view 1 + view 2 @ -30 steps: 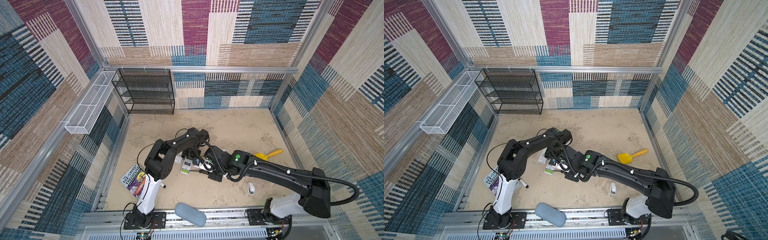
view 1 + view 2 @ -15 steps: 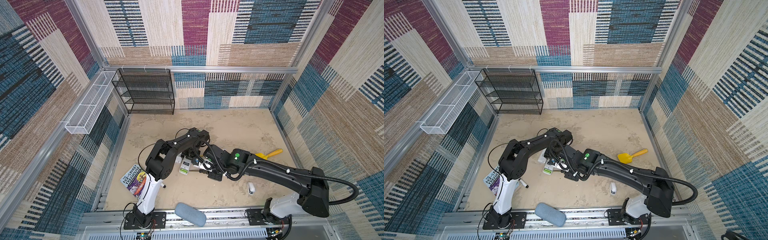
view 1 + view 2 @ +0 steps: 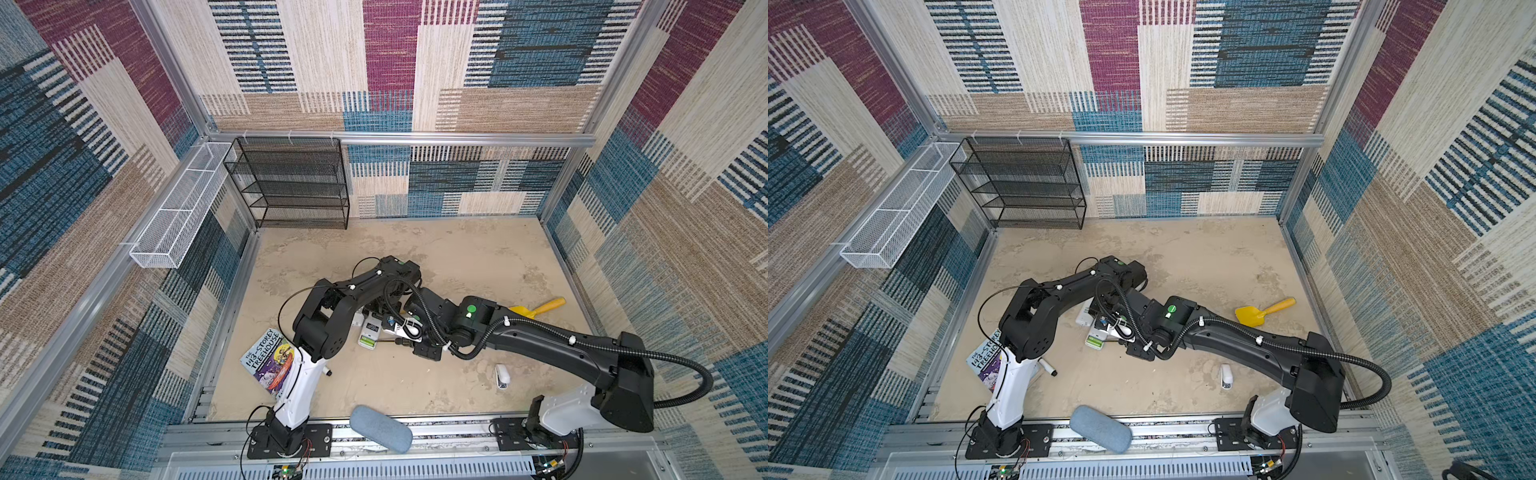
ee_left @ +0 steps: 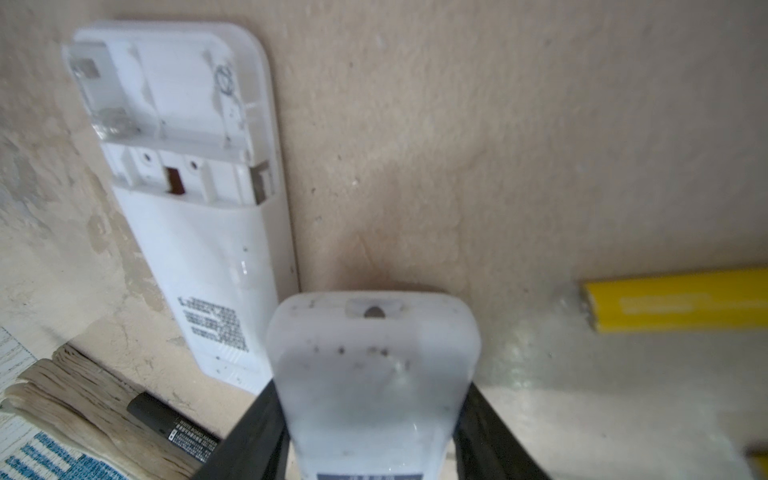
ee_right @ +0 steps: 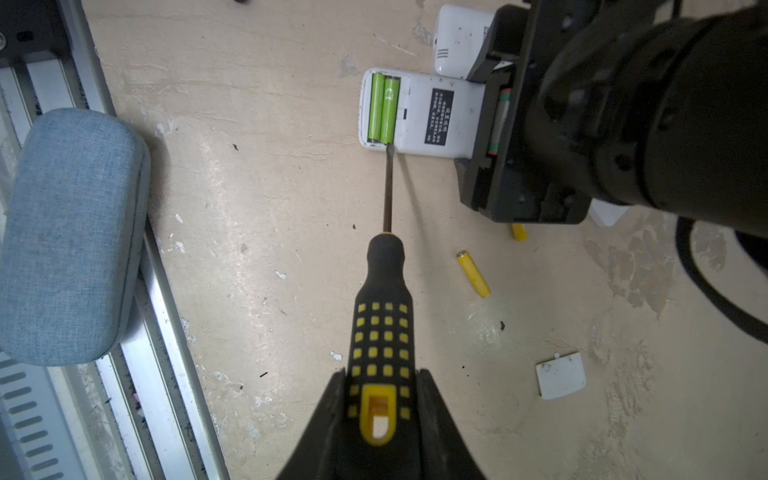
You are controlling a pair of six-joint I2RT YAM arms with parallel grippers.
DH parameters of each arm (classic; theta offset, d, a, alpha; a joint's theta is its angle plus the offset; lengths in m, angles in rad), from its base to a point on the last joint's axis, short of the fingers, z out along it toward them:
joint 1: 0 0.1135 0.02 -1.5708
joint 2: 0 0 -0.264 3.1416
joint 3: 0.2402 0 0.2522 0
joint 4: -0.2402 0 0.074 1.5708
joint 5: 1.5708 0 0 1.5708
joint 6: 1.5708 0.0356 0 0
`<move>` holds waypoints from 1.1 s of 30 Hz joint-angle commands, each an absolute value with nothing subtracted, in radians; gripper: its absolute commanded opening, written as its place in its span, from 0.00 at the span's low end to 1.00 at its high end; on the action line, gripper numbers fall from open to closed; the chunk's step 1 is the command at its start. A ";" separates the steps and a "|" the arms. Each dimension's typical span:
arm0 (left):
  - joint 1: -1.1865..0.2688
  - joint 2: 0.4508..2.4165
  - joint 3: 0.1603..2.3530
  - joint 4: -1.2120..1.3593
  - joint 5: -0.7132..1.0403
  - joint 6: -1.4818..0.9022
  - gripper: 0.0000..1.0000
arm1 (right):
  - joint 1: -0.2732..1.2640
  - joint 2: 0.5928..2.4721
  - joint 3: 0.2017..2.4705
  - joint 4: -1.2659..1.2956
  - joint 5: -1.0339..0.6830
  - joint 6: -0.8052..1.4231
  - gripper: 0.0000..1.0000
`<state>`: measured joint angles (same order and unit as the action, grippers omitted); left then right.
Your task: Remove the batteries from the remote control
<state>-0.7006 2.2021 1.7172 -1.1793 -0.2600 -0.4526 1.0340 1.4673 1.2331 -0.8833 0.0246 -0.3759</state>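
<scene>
A white remote control lies back-up on the floor, and my left gripper is shut on its far end. Its open compartment holds two green batteries, which show in both top views. My right gripper is shut on a black-and-yellow screwdriver. The screwdriver's tip touches the compartment's edge beside the batteries. One yellow battery lies loose on the floor. Another yellow battery is half hidden under the left arm. A second white remote lies alongside with an empty compartment.
A white battery cover lies on the floor. A blue-grey case rests on the front rail. A book and a marker lie front left, a yellow scoop right, a small white object front right. A black rack stands at the back.
</scene>
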 commanded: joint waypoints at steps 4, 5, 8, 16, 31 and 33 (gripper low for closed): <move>-0.703 2.212 1.717 -1.186 -0.276 -0.472 0.44 | 1.035 1.474 1.239 -0.862 0.011 -0.388 0.00; -0.703 2.212 1.717 -1.185 -0.277 -0.472 0.44 | 1.035 1.477 1.242 -0.865 0.009 -0.388 0.00; -0.703 2.213 1.718 -1.186 -0.279 -0.476 0.44 | 1.036 1.481 1.251 -0.874 0.005 -0.390 0.00; -0.709 2.218 1.719 -1.186 -0.279 -0.483 0.43 | 1.035 1.526 1.300 -0.925 0.007 -0.390 0.00; -0.718 2.232 1.729 -1.204 -0.304 -0.491 0.43 | 1.036 1.530 1.318 -0.957 0.015 -0.377 0.00; -0.718 2.233 1.730 -1.203 -0.300 -0.494 0.43 | 1.038 1.528 1.314 -0.956 0.010 -0.377 0.00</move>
<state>-0.7181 2.2181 1.7321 -1.2045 -0.3107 -0.4755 1.0348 1.5349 1.3193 -0.9573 0.0189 -0.3862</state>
